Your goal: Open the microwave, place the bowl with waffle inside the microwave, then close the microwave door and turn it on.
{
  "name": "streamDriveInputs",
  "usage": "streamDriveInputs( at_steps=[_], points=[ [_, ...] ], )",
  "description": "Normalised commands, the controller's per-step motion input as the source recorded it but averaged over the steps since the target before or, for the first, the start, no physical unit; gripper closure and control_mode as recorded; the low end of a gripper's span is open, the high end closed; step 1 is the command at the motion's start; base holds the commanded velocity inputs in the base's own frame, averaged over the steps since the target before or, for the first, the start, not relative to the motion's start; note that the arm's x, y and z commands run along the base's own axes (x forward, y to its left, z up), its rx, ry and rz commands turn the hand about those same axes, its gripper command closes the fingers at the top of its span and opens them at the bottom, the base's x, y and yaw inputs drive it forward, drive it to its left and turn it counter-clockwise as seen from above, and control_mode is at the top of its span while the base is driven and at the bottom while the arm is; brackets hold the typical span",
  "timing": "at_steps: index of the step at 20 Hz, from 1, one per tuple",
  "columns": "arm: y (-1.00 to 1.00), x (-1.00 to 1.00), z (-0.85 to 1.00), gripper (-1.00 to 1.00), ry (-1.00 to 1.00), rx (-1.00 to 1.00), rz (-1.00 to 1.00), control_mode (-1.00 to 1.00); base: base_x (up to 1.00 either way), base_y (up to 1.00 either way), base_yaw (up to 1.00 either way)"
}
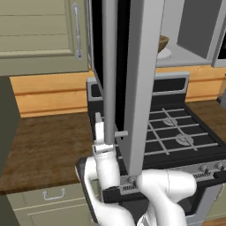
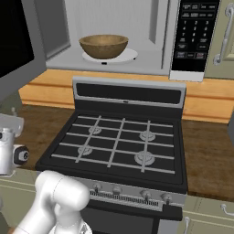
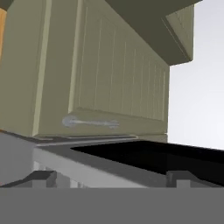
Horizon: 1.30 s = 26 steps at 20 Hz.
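Microwave (image 2: 114,41) status: cavity open, mounted above the black gas stove (image 2: 119,141). The bowl with waffle (image 2: 103,45) sits upright on the white round turntable (image 2: 125,55) inside the grey interior, roughly centred on it. The waffle itself cannot be made out over the bowl rim. The black keypad panel (image 2: 194,34) stands at the right end of the microwave front.

The microwave door (image 1: 132,79) is swung out towards the base and shows nearly edge-on in the left base view, its long vertical bar handle (image 1: 109,70) facing the arm. In the right base view the door (image 2: 18,45) occupies the upper left corner.

The gripper (image 1: 102,132) is positioned at the lower end of the bar handle, pointing upward, directly beside the door's lower edge. Contact with the handle cannot be confirmed. In the hand view the two finger tips (image 3: 43,178) stand well apart, with the door's frame and black glass (image 3: 144,157) lying across the space between them, so the pincer is wide and grips nothing.

The bowl lies well beyond the gripper, deeper in the cavity and higher, with the door between them. A beige cabinet door (image 1: 39,31) hangs left of the microwave.
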Motion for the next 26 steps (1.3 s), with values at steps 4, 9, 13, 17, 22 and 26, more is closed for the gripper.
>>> streamDriveInputs(
  at_steps=[4,9,13,17,22,26],
  points=[
    [0.31,-0.07,0.33,-1.00,-0.20,0.00,-0.05,-1.00,0.00,0.00,0.00],
    [-0.05,-0.09,0.06,-1.00,-0.18,0.00,-0.07,-1.00,0.00,0.00,0.00],
    [-0.11,0.00,-0.08,-1.00,-0.24,0.01,-0.08,-1.00,0.00,0.00,0.00],
    [0.00,-0.06,0.00,-1.00,-0.31,0.03,-0.09,-1.00,0.00,0.00,0.00],
    [-0.25,-0.16,0.00,-1.00,-0.34,0.11,-0.07,-1.00,0.00,0.00,0.00],
    [-0.42,-0.13,0.00,-1.00,-0.34,0.16,-0.08,-1.00,0.00,0.00,0.00]
  ],
)
